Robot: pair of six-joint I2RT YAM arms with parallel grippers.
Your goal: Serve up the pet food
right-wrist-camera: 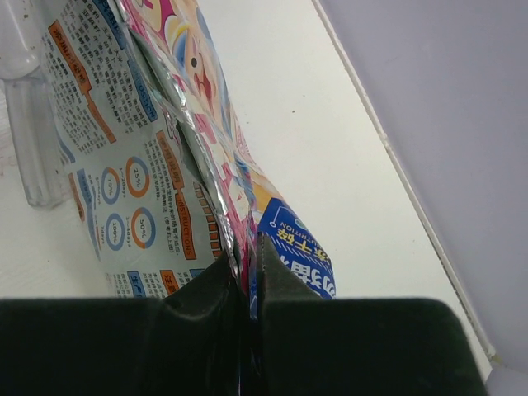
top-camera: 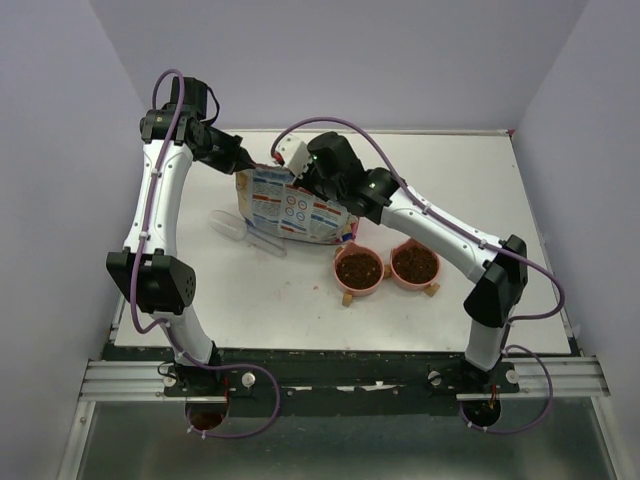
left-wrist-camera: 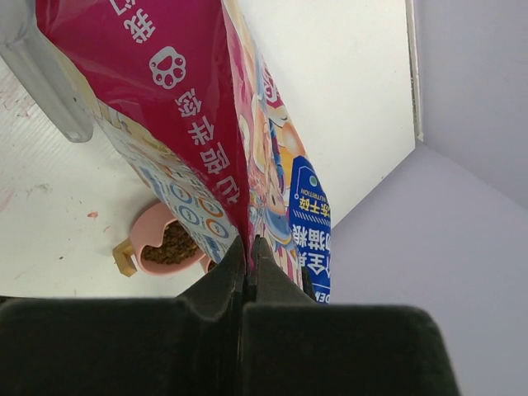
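Observation:
The printed pet food bag [top-camera: 292, 208] stands on the table behind the twin pink bowls [top-camera: 359, 292]. Dark brown kibble fills both bowls: the left one [top-camera: 359, 268] and the right one [top-camera: 414, 263]. My left gripper [top-camera: 243, 163] is shut on the bag's upper left edge; in the left wrist view its jaws [left-wrist-camera: 248, 247] pinch the pink bag [left-wrist-camera: 190, 107], with a bowl of kibble [left-wrist-camera: 175, 245] below. My right gripper [top-camera: 305, 175] is shut on the bag's upper right edge; in the right wrist view its jaws [right-wrist-camera: 245, 264] clamp the foil seam of the bag [right-wrist-camera: 132, 165].
A clear plastic scoop [top-camera: 245, 232] lies on the white table [top-camera: 480, 200] just left of the bag; it also shows in the right wrist view [right-wrist-camera: 29, 140]. Grey walls enclose the table at the back and sides.

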